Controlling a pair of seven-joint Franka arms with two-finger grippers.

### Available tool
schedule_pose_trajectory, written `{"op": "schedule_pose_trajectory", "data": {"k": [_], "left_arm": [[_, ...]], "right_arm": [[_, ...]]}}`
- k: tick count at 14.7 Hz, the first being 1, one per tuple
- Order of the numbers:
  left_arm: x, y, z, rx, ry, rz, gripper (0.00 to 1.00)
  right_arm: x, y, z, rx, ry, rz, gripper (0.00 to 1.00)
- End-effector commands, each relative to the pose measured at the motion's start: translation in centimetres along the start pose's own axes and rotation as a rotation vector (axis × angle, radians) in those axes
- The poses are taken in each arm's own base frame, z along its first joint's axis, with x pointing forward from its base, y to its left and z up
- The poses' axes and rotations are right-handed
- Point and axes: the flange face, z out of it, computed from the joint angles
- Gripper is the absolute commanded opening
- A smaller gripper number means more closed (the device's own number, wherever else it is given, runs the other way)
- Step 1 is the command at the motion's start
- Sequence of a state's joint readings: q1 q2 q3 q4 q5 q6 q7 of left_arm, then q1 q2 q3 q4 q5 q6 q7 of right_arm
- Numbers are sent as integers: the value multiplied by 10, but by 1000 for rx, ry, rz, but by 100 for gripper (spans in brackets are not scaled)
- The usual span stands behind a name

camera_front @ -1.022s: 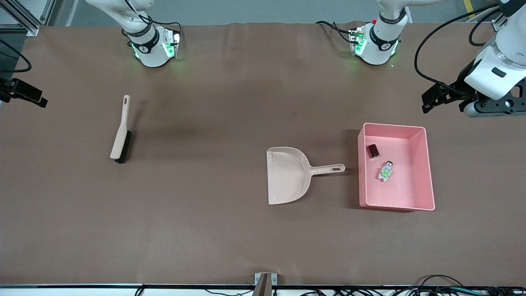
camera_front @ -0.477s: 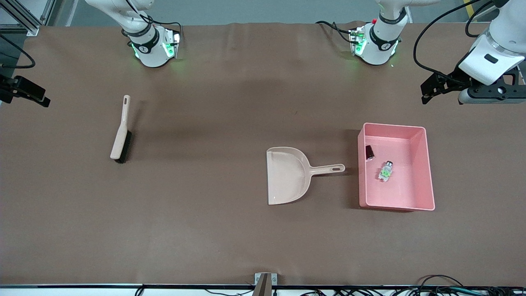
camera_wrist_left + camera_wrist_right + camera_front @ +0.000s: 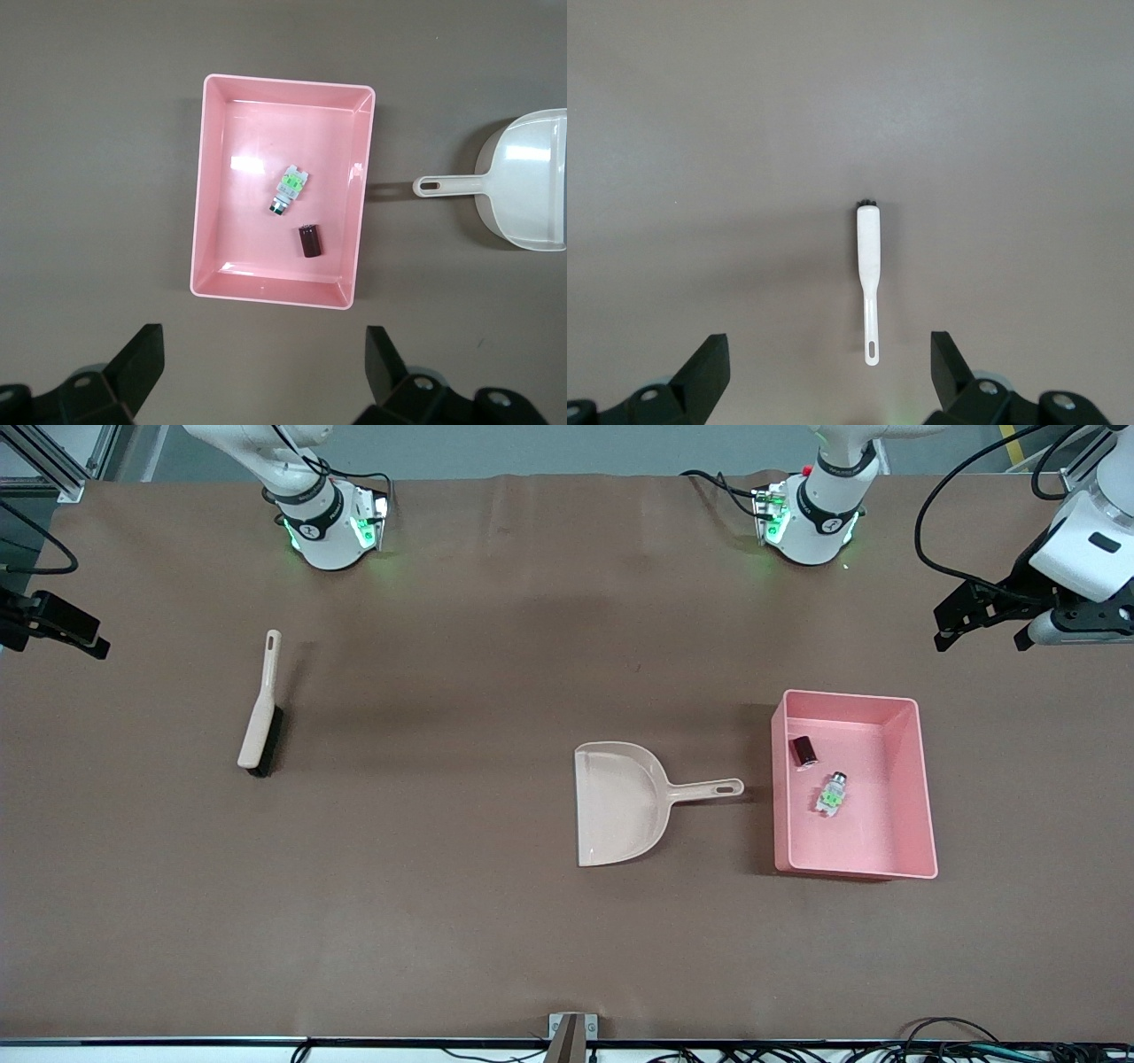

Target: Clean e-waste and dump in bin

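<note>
No legible text, label, brand, number or sign found on any surface. The pink bin (image 3: 921,797), the beige dustpan (image 3: 620,802) and the brush (image 3: 260,717) bear no markings. The whitish-grey component (image 3: 832,793) and the dark cylinder (image 3: 804,750) are too small for any print to be made out. Small dark marks on the arm bases (image 3: 308,530) cannot be read

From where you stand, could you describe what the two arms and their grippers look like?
Both are glossy white arms with black joint rings; their bases glow green, and black cables trail from them. The left gripper is black, on a white-and-grey wrist with a looping black cable. The right gripper is black too. Each wrist view shows two dark, wedge-shaped fingers.
</note>
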State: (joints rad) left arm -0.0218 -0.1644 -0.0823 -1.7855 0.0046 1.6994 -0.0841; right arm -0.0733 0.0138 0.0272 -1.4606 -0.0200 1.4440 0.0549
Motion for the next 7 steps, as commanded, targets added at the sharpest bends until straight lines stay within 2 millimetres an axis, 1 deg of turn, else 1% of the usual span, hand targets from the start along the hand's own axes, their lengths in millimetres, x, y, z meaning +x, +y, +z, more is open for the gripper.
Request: {"op": "schedule_pose_trajectory", "data": {"k": [1,4,7], "left_arm": [[1,5,-15,16,-23,18,100],[1,4,-17,18,-27,18,100],[1,4,-17,20,-29,20,100]], "right_arm": [[3,-3,-3,-20,4,0,100],[3,3,-3,-17,2,14,100],[3,4,-2,-14,2,18,100]]}}
